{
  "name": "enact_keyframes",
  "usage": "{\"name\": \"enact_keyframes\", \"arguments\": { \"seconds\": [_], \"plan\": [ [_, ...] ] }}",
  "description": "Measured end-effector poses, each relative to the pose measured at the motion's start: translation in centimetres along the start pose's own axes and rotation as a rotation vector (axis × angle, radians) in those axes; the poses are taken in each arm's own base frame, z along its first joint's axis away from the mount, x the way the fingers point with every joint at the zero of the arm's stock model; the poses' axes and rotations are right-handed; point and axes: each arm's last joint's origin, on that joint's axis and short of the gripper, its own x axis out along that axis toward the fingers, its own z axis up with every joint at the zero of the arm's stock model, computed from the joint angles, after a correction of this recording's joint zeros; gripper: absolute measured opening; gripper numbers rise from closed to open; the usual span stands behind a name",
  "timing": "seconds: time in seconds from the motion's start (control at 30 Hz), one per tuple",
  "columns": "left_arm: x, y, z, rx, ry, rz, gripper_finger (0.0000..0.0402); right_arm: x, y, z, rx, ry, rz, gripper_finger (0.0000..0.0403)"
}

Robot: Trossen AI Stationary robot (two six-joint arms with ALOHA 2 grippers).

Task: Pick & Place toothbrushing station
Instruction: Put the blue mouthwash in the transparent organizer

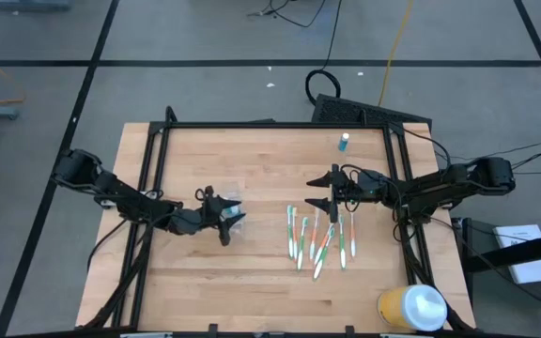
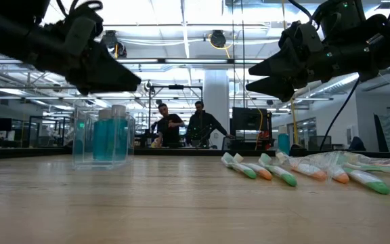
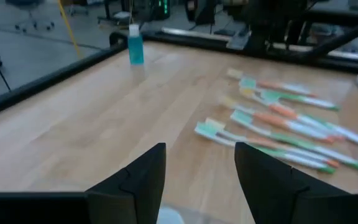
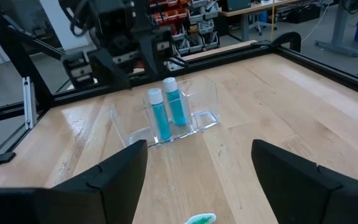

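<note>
A small clear plastic cup (image 2: pixel 103 139) stands upright on the table left of centre, with two blue white-capped tubes (image 4: pixel 166 112) upright in it. It also shows in the high view (image 1: pixel 235 216). A third blue tube (image 1: pixel 344 141) stands near the far edge. Several green, orange and white toothbrushes (image 1: pixel 317 239) lie flat on the table right of centre. My left gripper (image 3: pixel 201 180) is open and empty, just above the cup (image 2: pixel 114 74). My right gripper (image 4: pixel 197 180) is open and empty, in the air above the far ends of the toothbrushes (image 1: pixel 332 192).
A big yellow white-lidded container (image 1: pixel 411 308) stands at the near right corner. A black frame (image 1: pixel 270 125) runs along the table's edges. Bare wood lies along the near edge and at the far left. Two people (image 2: pixel 185 125) stand in the room beyond the table.
</note>
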Motion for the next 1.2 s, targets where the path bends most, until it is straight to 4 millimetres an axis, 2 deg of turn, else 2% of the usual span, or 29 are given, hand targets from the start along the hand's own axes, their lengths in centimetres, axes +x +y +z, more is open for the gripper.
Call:
{"name": "enact_keyframes", "arguments": {
  "seconds": [0.17, 0.27, 0.37, 0.53, 0.7, 0.97, 1.13, 1.2],
  "plan": [
    [-0.7, 0.1, 1.3, 0.005, -0.046, -0.013, 0.0199, 0.0, 0.0, -0.2, -0.023, 0.019, -0.006, 0.0279],
    [-1.7, 0.3, 2.8, 0.008, -0.109, -0.028, 0.0204, -0.2, -0.3, -0.4, -0.025, 0.049, -0.059, 0.0279],
    [-2.9, 0.7, 3.9, 0.049, -0.144, -0.010, 0.0204, -0.5, -1.1, -0.8, -0.029, 0.098, -0.228, 0.0279],
    [-5.1, 2.1, 5.4, 0.091, -0.178, 0.179, 0.0204, -1.5, -2.7, -2.0, -0.047, 0.211, -0.561, 0.0279],
    [-6.5, 3.4, 5.9, 0.099, -0.175, 0.284, 0.0205, -2.4, -4.1, -3.1, -0.017, 0.314, -0.742, 0.0279],
    [-6.4, 5.2, 5.8, 0.089, -0.136, 0.400, 0.0205, -3.5, -7.8, -3.9, 0.079, 0.366, -1.001, 0.0279],
    [-5.7, 6.2, 5.7, 0.105, -0.103, 0.419, 0.0205, -3.6, -10.1, -4.4, 0.121, 0.369, -1.080, 0.0279],
    [-5.5, 6.7, 5.7, 0.110, -0.089, 0.429, 0.0205, -3.4, -10.8, -4.4, 0.129, 0.346, -1.061, 0.0279]
  ]
}}
